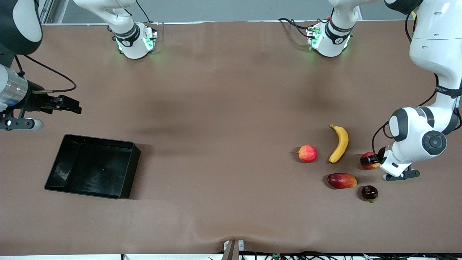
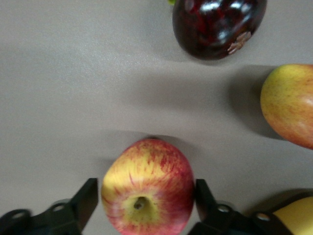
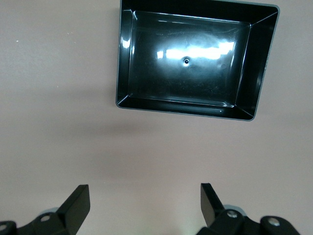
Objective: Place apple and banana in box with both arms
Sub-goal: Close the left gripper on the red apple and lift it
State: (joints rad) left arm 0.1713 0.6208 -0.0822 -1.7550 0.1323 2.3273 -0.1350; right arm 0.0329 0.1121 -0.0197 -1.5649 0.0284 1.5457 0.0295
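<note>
Front view: your left gripper point(image 1: 373, 160) is down at the small deep-red apple point(image 1: 368, 160) on the brown table point(image 1: 216, 108), beside the curved yellow banana point(image 1: 339, 143); the shallow black plastic box point(image 1: 54, 169) is well apart, toward the right arm's end.

Left wrist view: jaws wide, straddling the apple point(image 2: 148, 187), one finger touching; the dark glossy fruit point(image 2: 217, 25) is near.

Right wrist view: your right gripper point(image 3: 145, 205) waits over bare table near the box point(image 3: 123, 63), jaws wide, empty.

A robotics lab: two white arms point(image 1: 418, 144) bolted at lit bases point(image 1: 135, 43) along the far edge of a table point(image 1: 223, 126) under plain brown cloth, cables point(image 1: 288, 255) trailing off the near edge, and fruit props and a black tray point(image 1: 57, 169) laid out.
</note>
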